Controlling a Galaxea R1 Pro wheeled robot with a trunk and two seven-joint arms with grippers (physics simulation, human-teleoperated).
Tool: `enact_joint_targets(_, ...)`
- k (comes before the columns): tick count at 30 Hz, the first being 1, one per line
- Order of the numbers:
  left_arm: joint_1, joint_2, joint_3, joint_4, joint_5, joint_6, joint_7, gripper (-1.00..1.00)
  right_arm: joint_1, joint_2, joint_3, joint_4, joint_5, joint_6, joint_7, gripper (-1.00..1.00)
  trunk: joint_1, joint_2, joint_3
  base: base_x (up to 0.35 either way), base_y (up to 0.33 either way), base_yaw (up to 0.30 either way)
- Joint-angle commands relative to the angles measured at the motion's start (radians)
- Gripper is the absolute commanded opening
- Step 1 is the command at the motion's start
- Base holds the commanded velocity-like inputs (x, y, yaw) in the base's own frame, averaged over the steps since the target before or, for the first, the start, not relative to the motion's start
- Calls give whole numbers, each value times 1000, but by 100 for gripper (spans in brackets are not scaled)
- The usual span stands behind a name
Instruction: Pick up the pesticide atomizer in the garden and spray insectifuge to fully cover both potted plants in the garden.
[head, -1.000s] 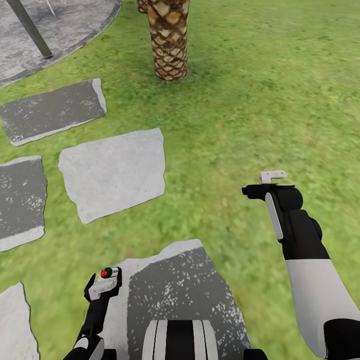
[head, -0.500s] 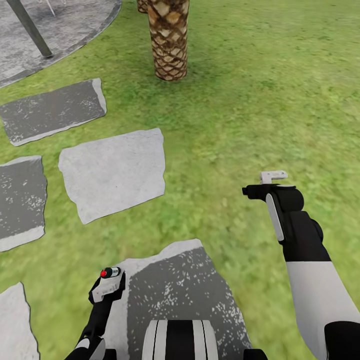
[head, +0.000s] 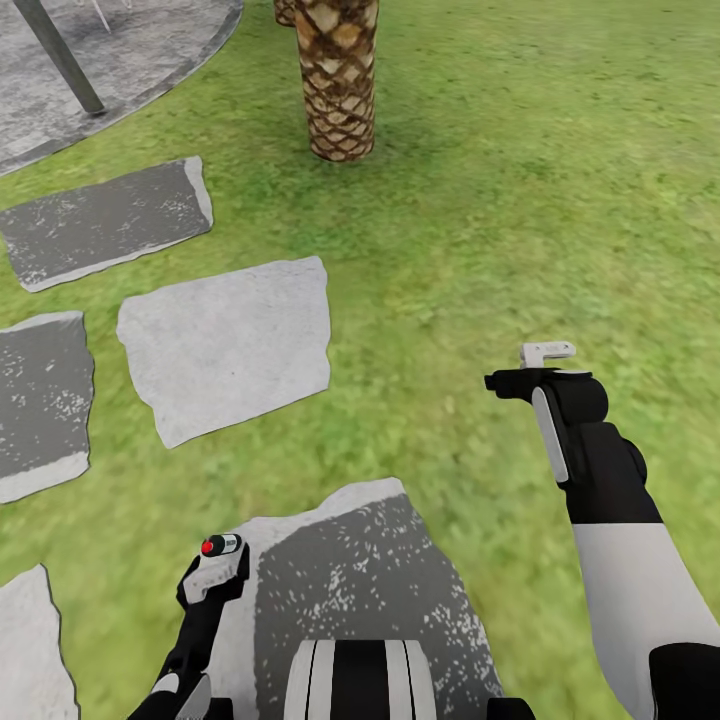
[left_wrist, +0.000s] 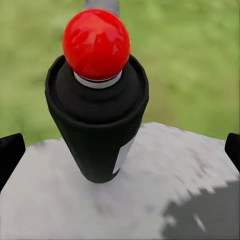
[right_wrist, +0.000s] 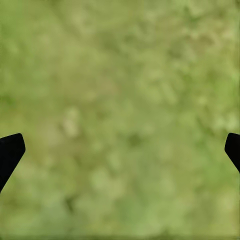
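Holding position over the stepping stones, the left tool (head: 212, 570) sat at the lower left of the head frame, and the pesticide atomizer (left_wrist: 97, 107) stood between its fingers in the left wrist view: dark body, pale label patch, red round cap on top. The two finger tips showed at the far side edges of that view, well apart from the bottle's sides, so the tool had not yet gripped the bottle. In the head view the red cap (head: 209, 546) sat just above the tool.

Right tool (head: 540, 365) at centre right of the head frame, over grass (head: 470, 200); its finger tips lay at the side edges of the right wrist view, wide open, nothing between them.

Beneath the left tool: a grey stepping stone (head: 350, 570). More stones to the upper left, a palm trunk (head: 338, 80) at top centre, and a paved circle (head: 150, 50) in the top left corner.

Judgement: pickup appeared not yet done; the robot looked to be holding still. No potted plants in frame. Next move calls for bringing the left tool down around the bottle and closing it, then finding the plants, driving near, then aiming the nozzle at the leaves.
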Motion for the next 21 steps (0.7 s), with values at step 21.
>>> enact_joint_targets(21,-53,11,-2,29,-12,71,4,100,6,0,0,-9,0,1,0,100,0,0,0,0,0,0)
